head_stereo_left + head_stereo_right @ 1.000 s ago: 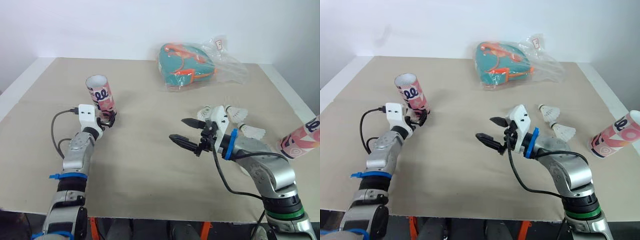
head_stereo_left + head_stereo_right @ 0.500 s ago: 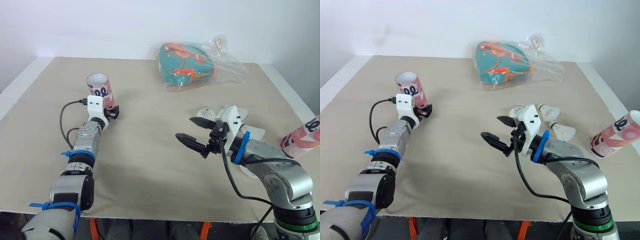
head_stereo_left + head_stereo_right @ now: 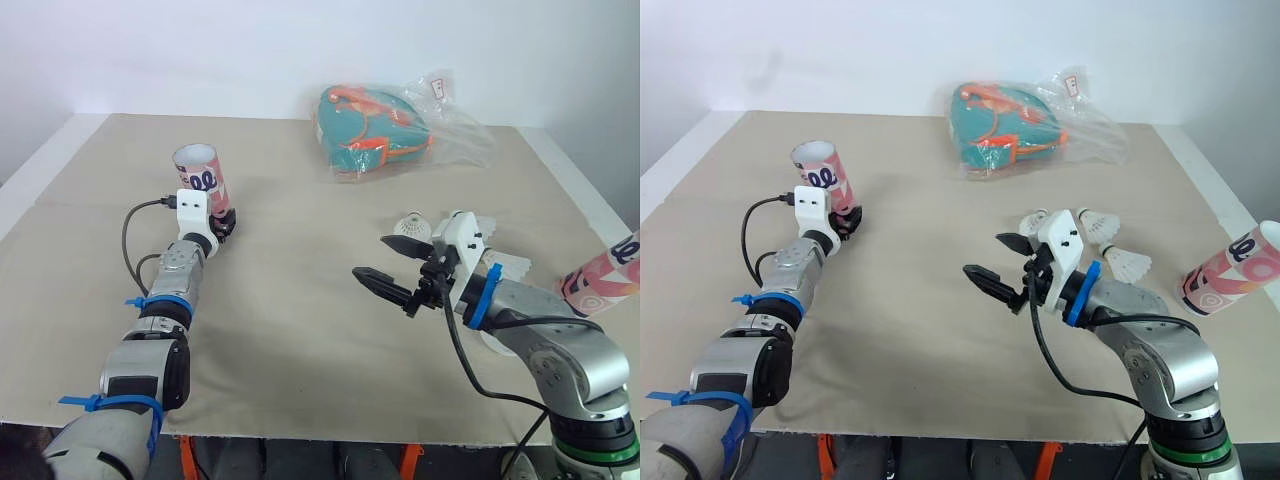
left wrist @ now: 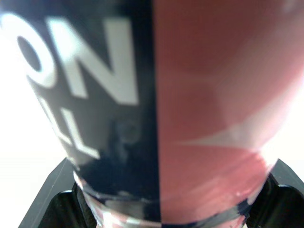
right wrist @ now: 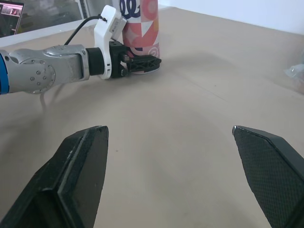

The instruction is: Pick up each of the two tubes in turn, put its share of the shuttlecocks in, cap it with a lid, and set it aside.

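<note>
A pink patterned tube (image 3: 200, 180) stands upright and open-topped at the table's left. My left gripper (image 3: 222, 222) is shut on its base, and the tube (image 4: 190, 114) sits between the fingers (image 5: 142, 62). A second pink tube (image 3: 604, 279) stands upright at the right edge. Three white shuttlecocks lie right of centre: one (image 3: 410, 226), another (image 3: 1100, 225) and a third (image 3: 1127, 264). My right gripper (image 3: 372, 257) hovers open and empty just left of them, pointing toward the left tube, with wide-spread fingers (image 5: 80, 161).
A clear plastic bag holding a teal and orange item (image 3: 375, 130) lies at the back centre. The beige table (image 3: 290, 330) ends in white borders at left and right. A cable (image 3: 130, 250) loops beside my left arm.
My left arm reached forward and its gripper closed in on the tube's base; the tube stayed upright. My right gripper drifted slightly right, uncovering one shuttlecock.
</note>
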{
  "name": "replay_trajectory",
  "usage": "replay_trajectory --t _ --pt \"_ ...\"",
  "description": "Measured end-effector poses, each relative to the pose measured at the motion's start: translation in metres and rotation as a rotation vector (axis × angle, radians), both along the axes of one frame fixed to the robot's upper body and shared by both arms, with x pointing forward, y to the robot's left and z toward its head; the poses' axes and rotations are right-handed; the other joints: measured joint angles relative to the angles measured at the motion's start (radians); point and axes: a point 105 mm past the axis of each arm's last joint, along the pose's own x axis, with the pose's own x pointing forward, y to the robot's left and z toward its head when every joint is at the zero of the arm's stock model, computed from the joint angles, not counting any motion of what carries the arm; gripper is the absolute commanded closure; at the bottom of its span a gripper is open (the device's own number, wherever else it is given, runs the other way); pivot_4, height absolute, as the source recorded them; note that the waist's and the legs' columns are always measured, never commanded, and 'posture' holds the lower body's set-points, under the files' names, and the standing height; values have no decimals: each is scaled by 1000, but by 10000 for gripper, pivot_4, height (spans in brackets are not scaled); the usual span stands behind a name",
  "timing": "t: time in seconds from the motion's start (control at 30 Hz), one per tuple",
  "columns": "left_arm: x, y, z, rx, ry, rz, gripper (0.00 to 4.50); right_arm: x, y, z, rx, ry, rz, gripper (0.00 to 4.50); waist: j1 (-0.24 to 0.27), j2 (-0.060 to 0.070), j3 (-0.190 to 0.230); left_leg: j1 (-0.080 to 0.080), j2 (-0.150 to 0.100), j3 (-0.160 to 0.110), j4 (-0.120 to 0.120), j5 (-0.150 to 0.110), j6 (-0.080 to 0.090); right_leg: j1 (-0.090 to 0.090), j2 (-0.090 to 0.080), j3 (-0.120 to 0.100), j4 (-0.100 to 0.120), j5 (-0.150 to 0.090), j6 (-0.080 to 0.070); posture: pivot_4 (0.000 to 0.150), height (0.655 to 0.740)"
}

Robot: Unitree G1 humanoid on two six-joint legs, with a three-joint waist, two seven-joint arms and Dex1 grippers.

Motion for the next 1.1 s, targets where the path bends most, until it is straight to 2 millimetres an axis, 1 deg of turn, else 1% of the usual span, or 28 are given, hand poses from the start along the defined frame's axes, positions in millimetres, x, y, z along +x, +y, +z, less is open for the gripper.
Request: replay_trajectory --t 0.1,0.17,0.2,0.27,0.3,0.33,0.37,0.4,0.5,0.53,0.6,0.67,0.8,0.87,0.93,0.97,1.03,1.1 --pt "-3 -1 1 23 -20 -49 15297 5 -7 -6 -17 9 -62 0 0 0 0 0 0 0 0 0 0 0 0 0 0 0 0 1500 7387" --pt "-7 -7 6 48 -48 -128 15297 15 -19 -15 -36 36 -158 0 0 0 0 0 0 0 0 0 -1 0 0 0 0 0 0 1500 7387" --pt "-9 -11 12 58 -70 -188 15297 19 -24 -20 -43 46 -203 0 0 0 0 0 0 0 0 1 -1 -1 0 0 0 0 0 1500 7387" --pt "-15 -19 23 72 -107 -307 15297 22 -27 -23 -42 47 -251 0 0 0 0 0 0 0 -1 1 -1 -1 0 0 0 0 -1 1500 7387" --pt "-23 -29 31 114 -133 -434 15297 26 -27 -26 -37 44 -287 0 0 0 0 0 0 0 -1 1 -1 -1 0 0 0 0 -1 1500 7387" --pt "-29 -36 34 145 -140 -520 15297 30 -28 -30 -42 44 -317 0 -1 0 0 0 0 0 -1 1 -1 -1 0 0 0 0 -1 1500 7387" --pt "-32 -39 36 156 -144 -555 15297 31 -28 -32 -44 48 -329 0 -1 0 0 0 0 0 -1 1 -1 -1 0 0 1 0 -1 1500 7387" --pt "-39 -42 37 191 -144 -630 15297 35 -28 -34 -47 49 -346 0 -4 0 0 0 0 0 -1 1 -1 -1 0 0 1 0 -1 1500 7387" --pt "-68 -56 32 352 -111 -907 15297 48 -28 -41 -50 58 -405 0 -10 0 0 0 1 0 -1 1 -1 -1 0 0 1 0 -2 1500 7387" --pt "-73 -57 30 396 -95 -959 15297 51 -28 -41 -48 57 -414 0 -11 0 0 0 1 0 -1 1 -1 -1 0 0 1 0 -2 1500 7387" --pt "-83 -56 23 487 -57 -1047 15297 60 -27 -43 -65 37 -436 0 -14 0 0 0 1 0 -1 1 -1 -1 1 0 1 0 -2 1500 7387" --pt "-88 -54 21 514 -37 -1103 15297 68 -28 -47 -72 27 -460 0 -18 0 0 0 1 0 0 1 -1 -1 1 0 1 0 -2 1500 7387" --pt "-96 -50 20 544 26 -1195 15297 87 -28 -64 -102 42 -495 0 -20 0 0 0 1 0 0 1 -1 -2 1 0 1 0 -2 1500 7387" --pt "-102 -43 17 585 80 -1241 15297 98 -31 -72 -112 55 -532 0 -22 1 0 0 1 1 -1 1 -1 -2 1 0 1 0 -2 1500 7387" --pt "-106 -37 14 618 137 -1272 15297 107 -34 -72 -100 62 -570 0 -24 2 1 -1 1 1 -1 1 -1 -3 1 0 2 0 -2 1500 7387" --pt "-109 -32 12 636 188 -1293 15297 116 -38 -71 -70 70 -605 0 -26 2 1 -1 2 1 -1 1 -1 -4 2 1 3 0 -3 1500 7387" --pt "-115 -26 12 661 257 -1325 15297 128 -49 -69 -21 78 -673 0 -26 3 2 -1 3 0 -1 1 -1 -5 3 1 3 0 -4 1500 7387" --pt "-118 -22 15 671 281 -1331 15297 134 -58 -69 -10 80 -713 0 -26 3 2 -1 3 0 -1 1 -1 -6 3 1 4 -1 -5 1500 7387"
